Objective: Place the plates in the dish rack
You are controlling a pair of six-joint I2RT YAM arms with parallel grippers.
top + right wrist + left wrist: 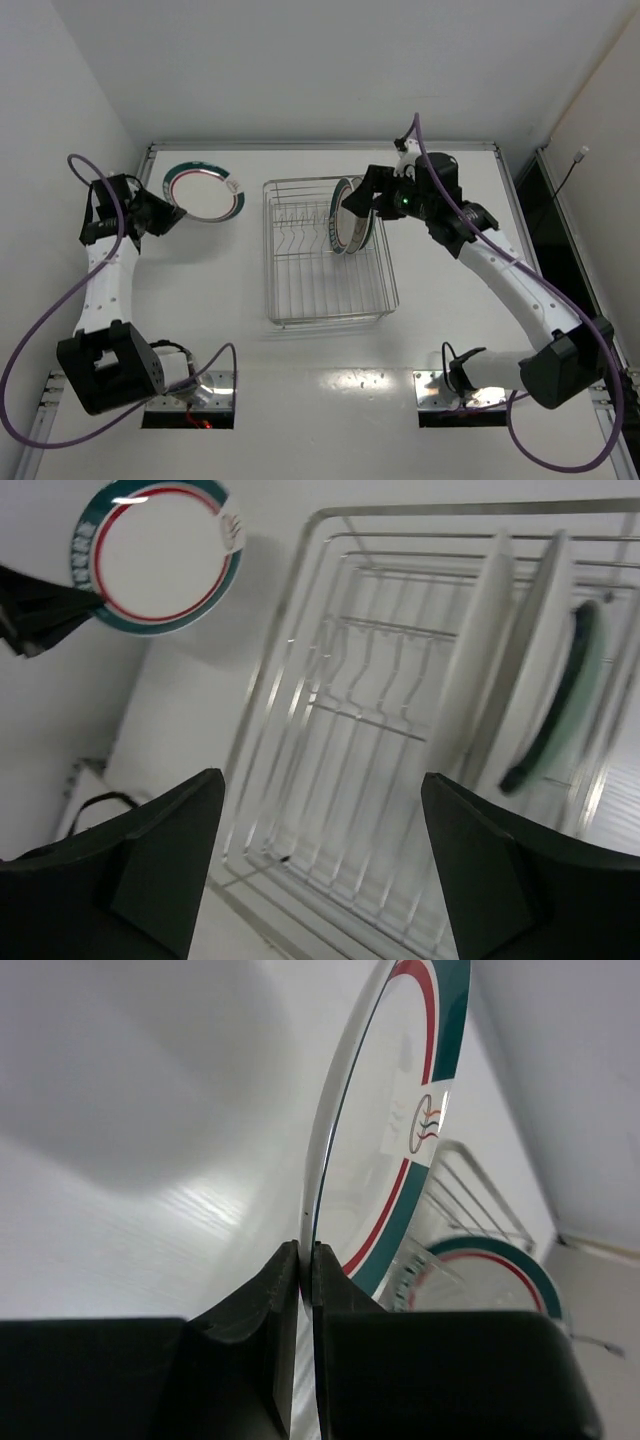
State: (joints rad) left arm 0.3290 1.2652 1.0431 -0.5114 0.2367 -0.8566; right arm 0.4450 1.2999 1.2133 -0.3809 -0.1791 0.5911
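Note:
A white plate with a green and red rim band (205, 190) is held up over the back left of the table. My left gripper (163, 215) is shut on its near-left rim. In the left wrist view the rim of this plate (390, 1110) sits pinched between both jaws of the left gripper (306, 1260). The dish rack (290, 300) stands mid-table with three plates upright at its far right end. These are two white ones (480, 650) and a dark teal-edged one (570, 700). My right gripper (358, 198) hovers open just over them, and in its wrist view the right gripper (322, 780) holds nothing.
White walls close in on the left, back and right of the table. The rack's near half shows bare wire dividers (370, 680). Purple cables loop off both arms. Two metal base plates (195, 395) sit at the near edge.

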